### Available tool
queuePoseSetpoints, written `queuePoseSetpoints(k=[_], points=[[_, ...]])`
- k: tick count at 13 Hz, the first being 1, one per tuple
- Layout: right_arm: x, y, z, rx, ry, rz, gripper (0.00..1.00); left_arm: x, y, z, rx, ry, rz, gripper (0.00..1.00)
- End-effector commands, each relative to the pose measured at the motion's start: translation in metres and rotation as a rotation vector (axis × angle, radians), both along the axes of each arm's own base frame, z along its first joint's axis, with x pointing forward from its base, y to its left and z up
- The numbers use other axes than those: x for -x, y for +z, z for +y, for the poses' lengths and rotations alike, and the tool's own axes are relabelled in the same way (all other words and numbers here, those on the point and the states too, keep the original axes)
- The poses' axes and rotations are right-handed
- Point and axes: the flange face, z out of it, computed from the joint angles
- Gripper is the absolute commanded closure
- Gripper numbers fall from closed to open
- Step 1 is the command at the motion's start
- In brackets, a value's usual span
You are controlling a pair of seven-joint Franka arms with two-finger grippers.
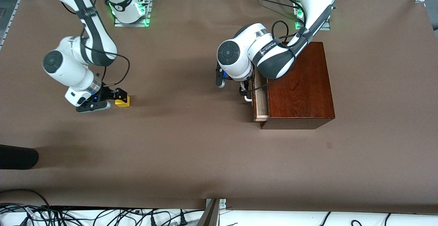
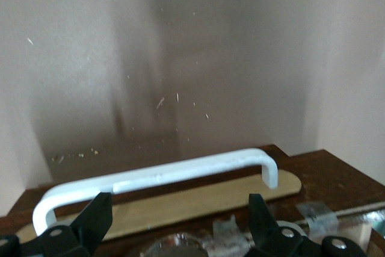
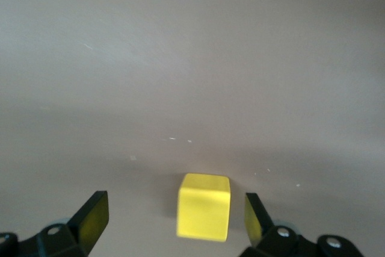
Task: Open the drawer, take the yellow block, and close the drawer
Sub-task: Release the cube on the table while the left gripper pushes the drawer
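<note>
The brown table (image 1: 191, 143) fills nearly the whole front view, with broad bare surface across the lower half and centre. At right of centre stands the dark mahogany box (image 1: 299, 85). The drawer (image 1: 260, 99) projects a little from the box's face toward the frame's centre, showing a narrow strip of pale wood. Its white handle (image 2: 162, 176) runs across the lower part of the left wrist view, with the dark drawer front under it.

The left gripper (image 1: 247, 90) sits at the handle, below the arm's bulky wrist. In the left wrist view its fingers (image 2: 96, 221) are spread wide, one tip near each end of the handle and not touching the bar.

The right gripper (image 1: 116, 97) is at the frame's left, well above the yellow block (image 1: 122, 101). In the right wrist view the block (image 3: 204, 207) rests on the table, seen between the parted fingertips (image 3: 90, 218), a gap on each side. Open table surrounds the block, well apart from the box.
</note>
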Motion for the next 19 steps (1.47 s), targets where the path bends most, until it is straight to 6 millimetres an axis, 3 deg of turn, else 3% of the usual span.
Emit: queuePoseSetpoints(k=[1, 4, 7, 11, 14, 19], points=[[-0.004, 0.075, -0.003, -0.039, 0.022, -0.002, 0.00, 0.004, 0.019, 0.010, -0.037, -0.023, -0.021, 0.00], [-0.010, 0.141, -0.016, -0.058, -0.002, 0.046, 0.00, 0.004, 0.027, 0.021, -0.074, -0.008, -0.006, 0.00], [-0.009, 0.171, -0.023, -0.041, -0.021, 0.096, 0.00, -0.003, 0.027, 0.034, -0.098, 0.011, 0.003, 0.00], [0.001, 0.214, -0.005, 0.036, -0.044, 0.107, 0.00, -0.004, 0.026, 0.040, -0.152, -0.009, -0.016, 0.00], [-0.004, 0.271, 0.000, 0.047, -0.024, 0.067, 0.00, -0.004, 0.030, 0.040, -0.157, -0.007, -0.013, 0.00], [-0.004, 0.282, 0.000, 0.077, -0.017, 0.048, 0.00, -0.003, 0.042, 0.046, -0.177, 0.003, -0.020, 0.00]])
